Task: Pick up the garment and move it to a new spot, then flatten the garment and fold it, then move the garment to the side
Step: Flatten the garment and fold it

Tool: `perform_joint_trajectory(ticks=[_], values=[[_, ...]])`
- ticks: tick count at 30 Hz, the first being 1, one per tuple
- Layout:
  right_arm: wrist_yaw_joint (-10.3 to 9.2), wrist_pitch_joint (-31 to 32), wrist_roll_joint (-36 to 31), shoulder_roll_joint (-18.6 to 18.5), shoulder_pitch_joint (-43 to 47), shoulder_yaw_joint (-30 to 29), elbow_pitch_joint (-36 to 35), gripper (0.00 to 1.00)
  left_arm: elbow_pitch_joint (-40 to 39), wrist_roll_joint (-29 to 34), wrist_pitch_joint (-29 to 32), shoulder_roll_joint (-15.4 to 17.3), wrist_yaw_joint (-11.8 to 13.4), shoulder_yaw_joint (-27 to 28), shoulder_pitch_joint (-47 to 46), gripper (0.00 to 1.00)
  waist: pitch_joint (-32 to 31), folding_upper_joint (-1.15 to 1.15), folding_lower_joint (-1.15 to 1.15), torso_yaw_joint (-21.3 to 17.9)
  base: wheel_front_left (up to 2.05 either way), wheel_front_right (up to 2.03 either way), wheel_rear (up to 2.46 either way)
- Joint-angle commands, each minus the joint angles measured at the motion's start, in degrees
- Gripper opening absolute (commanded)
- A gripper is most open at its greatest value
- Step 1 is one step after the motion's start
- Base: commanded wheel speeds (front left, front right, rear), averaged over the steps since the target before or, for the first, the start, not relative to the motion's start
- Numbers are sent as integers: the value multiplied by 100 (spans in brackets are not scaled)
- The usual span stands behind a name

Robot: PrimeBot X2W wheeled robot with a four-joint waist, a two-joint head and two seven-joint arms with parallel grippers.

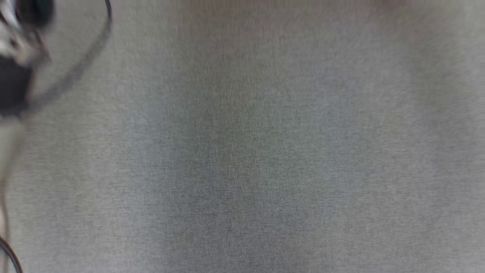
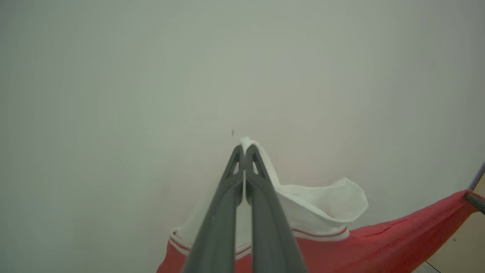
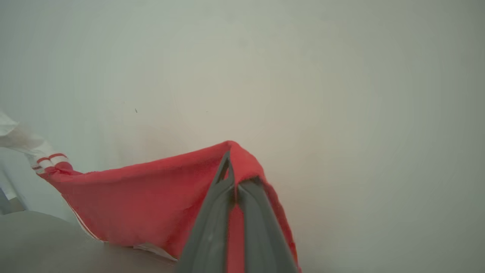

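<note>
Garment [image 2: 379,242] first: you had it lifted and hung between both arms against a pale, bare wall [image 2: 113,76]. It was red cloth with a white part, and thin red-and-white striped trim [image 2: 322,235] ran where the two colours met. Your left end effector [image 2: 243,149] had its two dark fingers pressed together on a peak of the white cloth, which poked out just past the tips. In the left wrist view the rest of the white part flopped to the right of the fingers, and the red body ran below it toward that view's right edge, pulled up into a corner there. Your right end effector [image 3: 230,159] was likewise clamped, on the red edge, with cloth folded over its tips. From that pinch, in the right wrist view, the red edge sagged in a shallow curve leftward, out to the striped trim and the white part at the far left. A grey surface [image 3: 38,242] lay below the garment's low edge at that view's lower left; you could not tell whether the cloth touched it. The head view was blurred: grey woven cloth [image 1: 242,151], and at the upper left a dark cable [image 1: 87,60] looping beside a dark and pale shape [image 1: 15,76] too smeared to name.
</note>
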Motion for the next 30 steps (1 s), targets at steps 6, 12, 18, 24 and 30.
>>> perform_joint_trajectory(ticks=[6,12,18,24,30], values=[[-4,-25,4,-176,1397,-456,-659,0,-1180,20,-39,286,379,276,1658,0,-886,1,1,73,0,0,0],[-4,-25,149,-141,2735,-768,-1360,0,-2543,220,-41,676,884,409,3233,0,-1271,1,1,41,0,0,0],[-3,-26,301,-336,4132,-614,-2256,0,-3864,224,-41,980,1518,613,4946,0,-1549,1,1,-66,0,0,0],[-3,-26,600,-682,5110,-458,-2785,0,-4611,289,-41,904,1832,869,6102,0,-1784,1,1,-44,0,0,0],[-3,41,878,-1029,5843,-262,-3008,0,-4948,285,-41,797,1969,1043,7089,0,-2054,1,1,-22,0,0,0]])
